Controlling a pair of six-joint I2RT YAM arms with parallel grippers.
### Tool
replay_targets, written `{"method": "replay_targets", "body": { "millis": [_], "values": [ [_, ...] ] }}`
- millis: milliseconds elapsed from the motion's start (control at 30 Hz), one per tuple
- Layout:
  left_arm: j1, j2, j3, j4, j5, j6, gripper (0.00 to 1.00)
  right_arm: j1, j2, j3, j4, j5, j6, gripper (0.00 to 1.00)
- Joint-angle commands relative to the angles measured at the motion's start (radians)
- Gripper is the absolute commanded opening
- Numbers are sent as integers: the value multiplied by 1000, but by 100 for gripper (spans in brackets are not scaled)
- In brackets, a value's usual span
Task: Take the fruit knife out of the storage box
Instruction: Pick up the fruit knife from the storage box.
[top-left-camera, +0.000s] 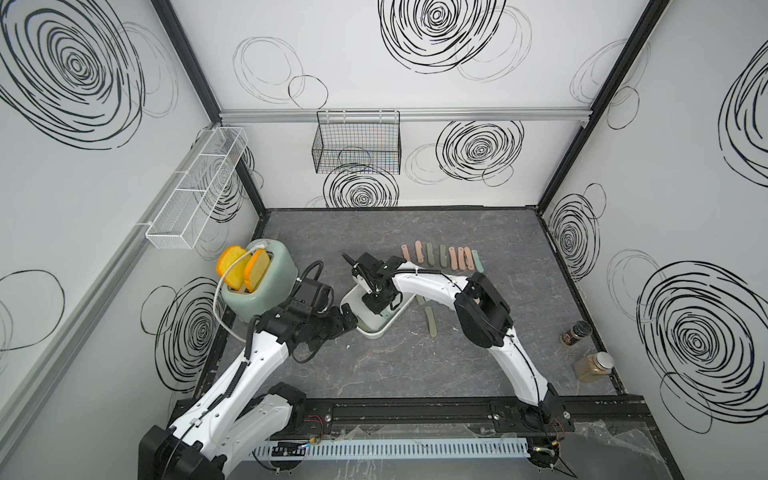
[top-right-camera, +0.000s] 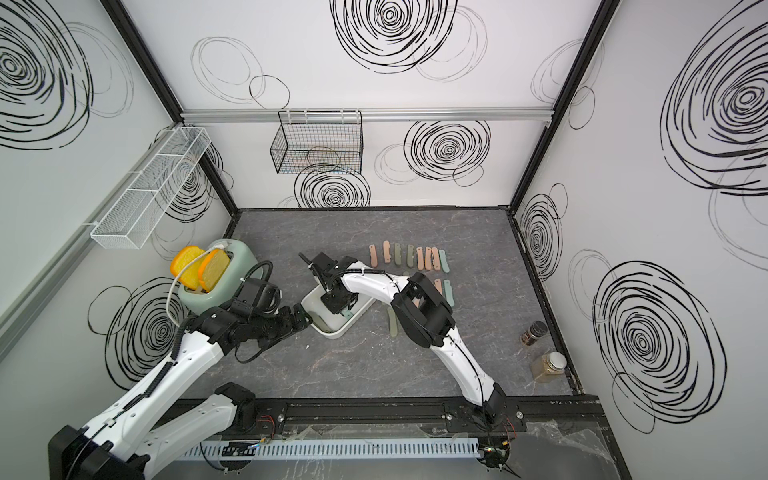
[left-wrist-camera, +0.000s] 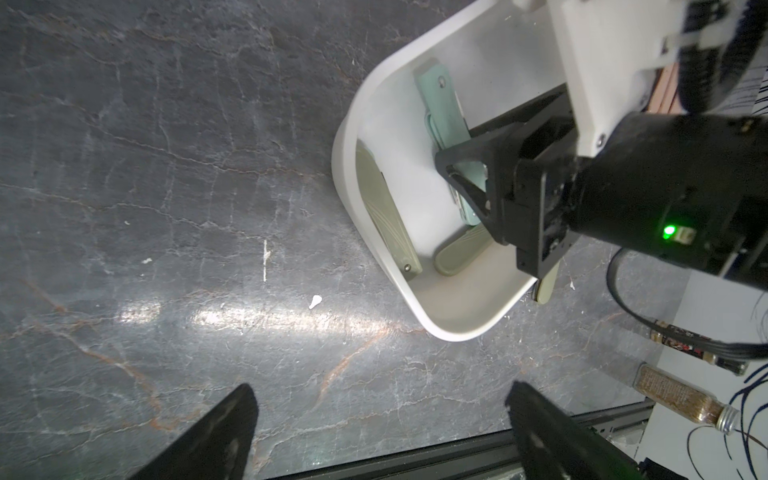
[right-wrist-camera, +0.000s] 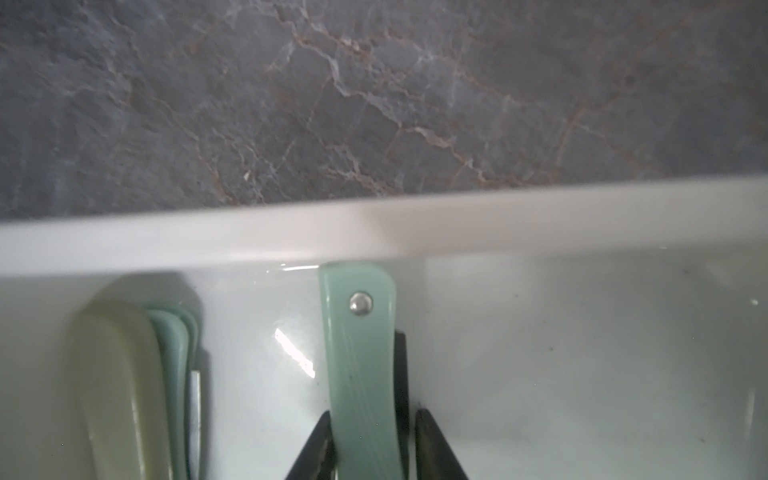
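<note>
The white storage box (top-left-camera: 374, 332) (top-right-camera: 328, 332) lies on the grey marble table, left of centre. My right gripper (top-left-camera: 380, 309) (top-right-camera: 338, 309) reaches down into it. In the right wrist view its jaws (right-wrist-camera: 374, 412) are shut on a mint-green folded fruit knife (right-wrist-camera: 357, 353) (left-wrist-camera: 442, 108), whose riveted end points at the box wall (right-wrist-camera: 374, 232). Two olive knives (left-wrist-camera: 386, 216) (left-wrist-camera: 457, 253) and a second mint one (right-wrist-camera: 174, 353) also lie inside. My left gripper (left-wrist-camera: 380, 387) (top-left-camera: 349, 320) hovers wide open and holds nothing, just outside the box's near left corner (left-wrist-camera: 340, 166).
A row of pink, olive and mint folded knives (top-left-camera: 440, 257) lies behind the box. One olive knife (top-left-camera: 432, 322) lies to its right. A green toaster (top-left-camera: 259, 286) with bread stands at the left. Two spice jars (top-left-camera: 575, 332) (top-left-camera: 594, 365) stand at the right edge. Wire baskets (top-left-camera: 357, 143) (top-left-camera: 195, 187) hang on the walls.
</note>
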Motion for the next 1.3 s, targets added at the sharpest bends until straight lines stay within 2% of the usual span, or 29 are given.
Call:
{"method": "replay_targets", "body": {
  "millis": [0, 267, 400, 700, 867, 1267],
  "values": [
    [6, 3, -12, 29, 7, -8, 98, -6, -26, 28, -49, 16, -6, 34],
    [5, 3, -20, 36, 11, -13, 98, -6, -31, 37, -53, 13, -8, 37],
    [4, 3, -25, 41, 14, -16, 98, -6, -29, 49, -60, 13, -8, 32],
    [0, -7, -35, 46, 12, -28, 98, -6, -36, 50, -63, 5, -10, 32],
    [-6, -10, -41, 48, 13, -36, 98, -6, -38, 46, -60, 4, -9, 20],
    [-15, -15, -42, 57, 11, -48, 98, -5, -81, 55, -78, 27, -6, 19]
  ]
}}
